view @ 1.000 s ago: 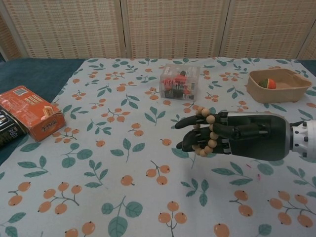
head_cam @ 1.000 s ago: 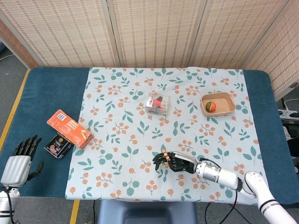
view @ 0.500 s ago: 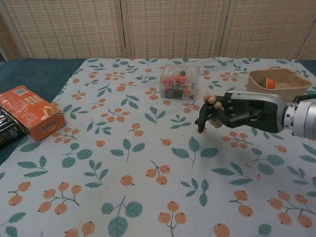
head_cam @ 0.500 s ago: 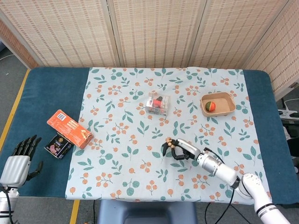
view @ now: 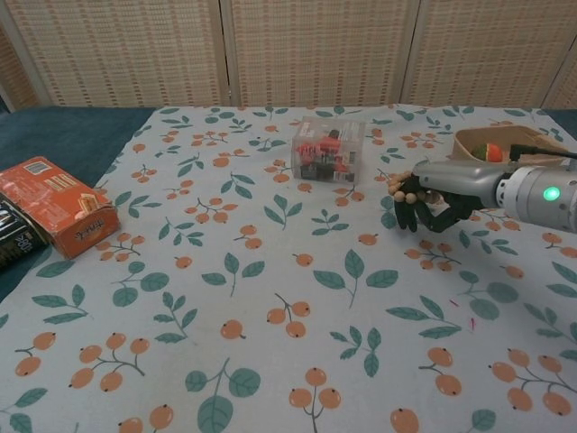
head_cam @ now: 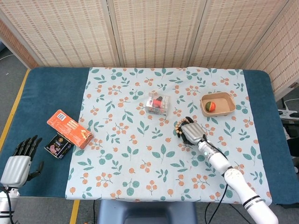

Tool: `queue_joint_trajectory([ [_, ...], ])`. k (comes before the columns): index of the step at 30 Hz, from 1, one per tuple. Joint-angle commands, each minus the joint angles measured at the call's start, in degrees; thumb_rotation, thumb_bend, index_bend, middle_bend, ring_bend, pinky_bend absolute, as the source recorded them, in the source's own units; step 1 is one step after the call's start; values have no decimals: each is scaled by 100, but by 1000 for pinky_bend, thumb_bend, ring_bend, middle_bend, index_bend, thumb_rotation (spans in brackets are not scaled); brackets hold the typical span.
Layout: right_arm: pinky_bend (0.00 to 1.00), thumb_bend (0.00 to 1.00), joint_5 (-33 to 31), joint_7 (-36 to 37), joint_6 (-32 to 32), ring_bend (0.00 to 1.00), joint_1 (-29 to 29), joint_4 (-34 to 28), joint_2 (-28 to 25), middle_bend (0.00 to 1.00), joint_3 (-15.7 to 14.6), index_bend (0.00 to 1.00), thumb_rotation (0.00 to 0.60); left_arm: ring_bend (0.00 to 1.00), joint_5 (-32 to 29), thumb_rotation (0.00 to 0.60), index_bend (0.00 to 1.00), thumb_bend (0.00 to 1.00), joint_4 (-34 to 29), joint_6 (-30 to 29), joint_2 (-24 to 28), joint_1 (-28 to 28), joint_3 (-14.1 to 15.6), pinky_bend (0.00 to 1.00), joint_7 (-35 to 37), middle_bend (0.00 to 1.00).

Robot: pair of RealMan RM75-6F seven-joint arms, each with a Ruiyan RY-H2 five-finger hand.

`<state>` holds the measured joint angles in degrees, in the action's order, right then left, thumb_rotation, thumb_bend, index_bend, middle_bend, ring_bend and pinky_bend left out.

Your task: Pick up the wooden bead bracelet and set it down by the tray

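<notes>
My right hand (head_cam: 190,132) (view: 435,198) hovers over the floral cloth, left of and nearer than the tan tray (head_cam: 217,104) (view: 510,144). Its dark fingers hold the wooden bead bracelet (head_cam: 178,127) (view: 398,188), whose pale beads show at the hand's left side. Most of the bracelet is hidden inside the fingers. A red and green fruit (head_cam: 210,106) lies in the tray. My left hand (head_cam: 19,162) is held up at the table's front left corner with its fingers apart and nothing in it; the chest view does not show it.
A clear box of small red items (head_cam: 157,103) (view: 327,150) stands at mid table, left of the right hand. An orange carton (head_cam: 68,129) (view: 56,205) and a dark packet (head_cam: 58,145) lie at the left. Woven screens stand behind the table.
My right hand has carried the bracelet away from the front edge and to the right, toward the tray, turning as it went. The left hand has stayed put.
</notes>
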<state>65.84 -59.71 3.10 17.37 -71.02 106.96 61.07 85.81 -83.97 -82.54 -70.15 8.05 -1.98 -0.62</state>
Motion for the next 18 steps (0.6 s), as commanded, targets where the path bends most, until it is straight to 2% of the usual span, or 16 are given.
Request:
queue_joint_trajectory([
  [1,0,979,309,508,-166,142,139,-20,-353,435,-596,328,600,0,-5,600,0,470,-1,6,8,-1,0,112,12,0],
  [2,0,942,362,614,-217,127,125,-97,-451,414,-706,291,600,0,-5,600,0,470,1,10,10,1,0,111,18,0],
  [3,0,846,453,735,-309,102,105,-215,-596,371,-853,234,600,0,-1,600,0,470,2,15,13,3,3,112,22,0],
  [4,0,711,534,812,-394,73,94,-310,-712,328,-964,179,600,0,5,600,0,469,1,17,15,6,4,112,26,0],
  [7,0,410,774,1093,-755,9,82,-617,-1089,230,-1320,65,600,0,24,600,0,469,2,27,16,12,15,111,40,0],
  [9,0,296,896,1292,-998,0,129,-759,-1344,181,-1569,12,591,0,30,600,0,469,2,39,15,19,20,111,39,0],
  [13,0,202,1006,1598,-1374,0,317,-936,-1791,111,-2030,0,544,0,40,600,0,469,-11,47,10,23,28,111,23,0],
  [18,0,193,921,2149,-1745,0,494,-1341,-2269,103,-2522,0,536,0,34,600,0,469,-15,46,3,25,23,112,7,0],
])
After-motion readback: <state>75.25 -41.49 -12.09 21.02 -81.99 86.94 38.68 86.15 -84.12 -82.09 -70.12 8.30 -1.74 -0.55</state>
